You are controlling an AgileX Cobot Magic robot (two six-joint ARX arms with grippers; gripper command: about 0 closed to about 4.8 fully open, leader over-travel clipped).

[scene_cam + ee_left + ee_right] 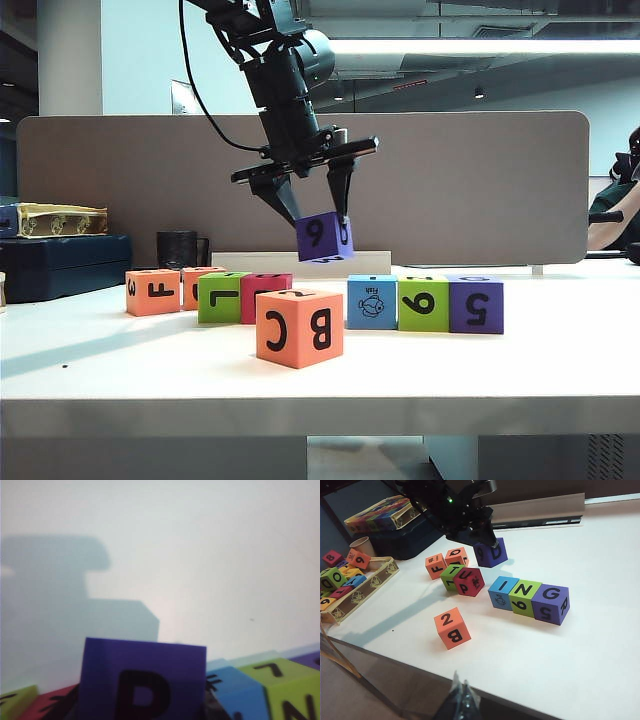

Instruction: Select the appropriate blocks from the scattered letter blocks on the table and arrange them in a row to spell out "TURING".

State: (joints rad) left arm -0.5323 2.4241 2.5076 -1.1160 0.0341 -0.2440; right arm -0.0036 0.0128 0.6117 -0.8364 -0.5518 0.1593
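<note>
Orange B C cube sitting nearest; I'm carrying purple block clamped in left pincer above desk, needing gap between U and I; right pincer parked, apparently closed

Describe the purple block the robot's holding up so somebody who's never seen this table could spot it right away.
Look above the white table, behind the gap between the green-and-magenta pair and the blue, green, purple row. The left gripper is shut on the purple block; the right gripper is held empty, higher than the table top. It is the only cube in the air, unlike the purple row-end block.
</note>
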